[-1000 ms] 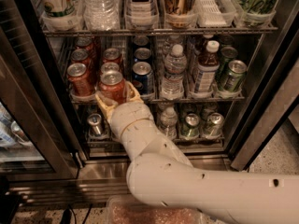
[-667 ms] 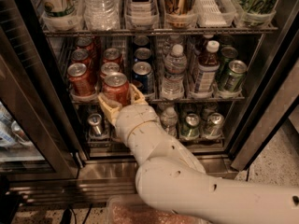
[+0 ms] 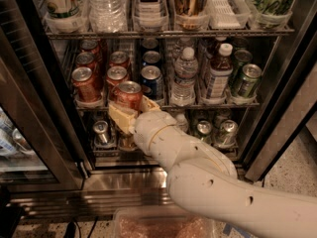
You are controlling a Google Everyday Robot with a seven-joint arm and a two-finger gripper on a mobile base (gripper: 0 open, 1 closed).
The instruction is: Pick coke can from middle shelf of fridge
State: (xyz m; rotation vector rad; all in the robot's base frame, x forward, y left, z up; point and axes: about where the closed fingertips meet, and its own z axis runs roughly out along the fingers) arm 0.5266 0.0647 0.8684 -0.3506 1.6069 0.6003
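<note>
The fridge stands open in front of me. Its middle shelf is a wire rack with clear lane trays that hold cans and bottles. My gripper is at the front of the shelf's left-centre lane, shut on a red coke can. One cream finger shows left of and below the can, the other on its right. The can is tilted, with its silver top towards me, at the shelf's front edge. More red cans stand in the lanes to the left and behind it.
A blue Pepsi can, a water bottle, a dark bottle and green cans stand to the right on the same shelf. Tall bottles and cans stand on the rack above. Cans sit on the lower shelf. A clear tub lies below my arm.
My gripper has drawn back a little towards me and to the right with the coke can in it. The can now sits forward of the lane's front.
</note>
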